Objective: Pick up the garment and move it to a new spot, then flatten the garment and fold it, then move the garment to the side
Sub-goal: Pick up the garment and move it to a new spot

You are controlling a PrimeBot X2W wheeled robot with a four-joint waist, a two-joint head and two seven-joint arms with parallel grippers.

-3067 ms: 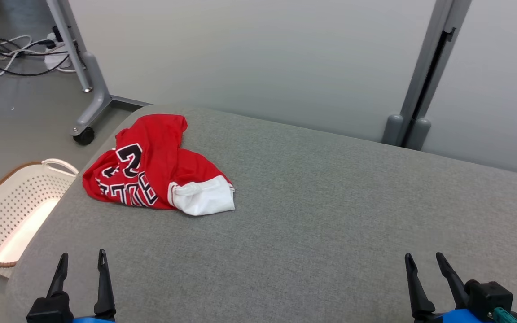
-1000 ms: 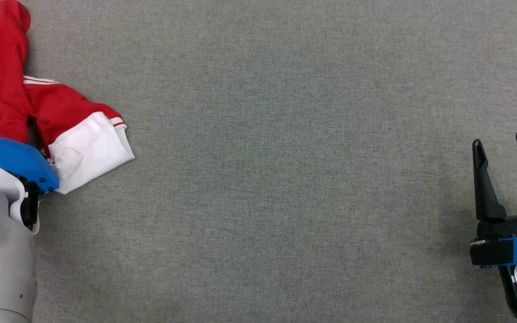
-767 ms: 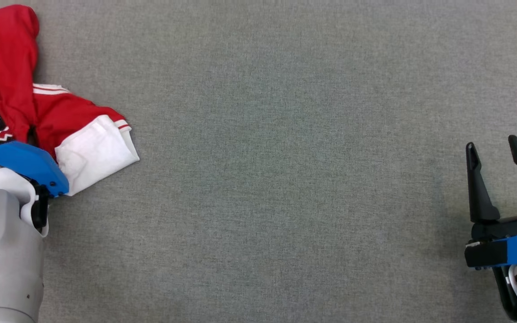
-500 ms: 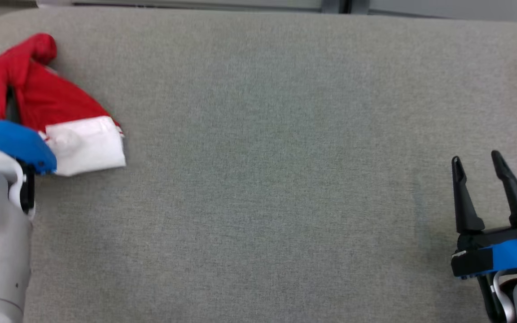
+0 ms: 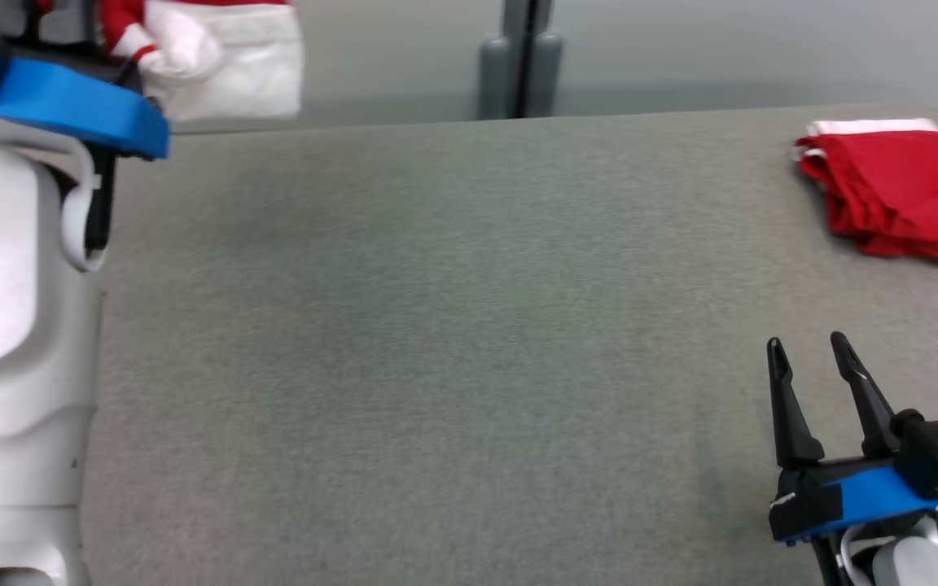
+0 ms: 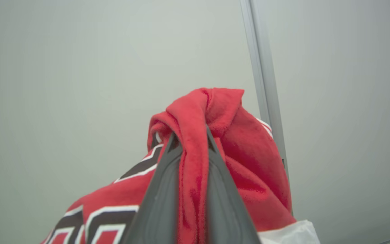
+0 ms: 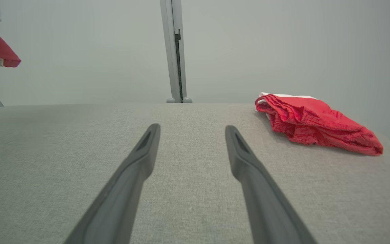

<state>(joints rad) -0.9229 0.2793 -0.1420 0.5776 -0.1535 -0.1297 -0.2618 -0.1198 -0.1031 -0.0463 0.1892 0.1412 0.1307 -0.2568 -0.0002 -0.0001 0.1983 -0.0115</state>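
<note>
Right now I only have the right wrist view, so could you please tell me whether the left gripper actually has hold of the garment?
Observer: Yes. In the left wrist view the left gripper is shut on a bunched red fold of the garment, pinched between its two fingers.
Operator: Thank you. Is the garment off the table?
Observer: It appears so. In the head view its white panel shows against the wall, above the far edge of the table.
Operator: Which part is gripped?
Observer: Plain red cloth. The black and white lettering sits beside the fingers, lower in that view.
</note>
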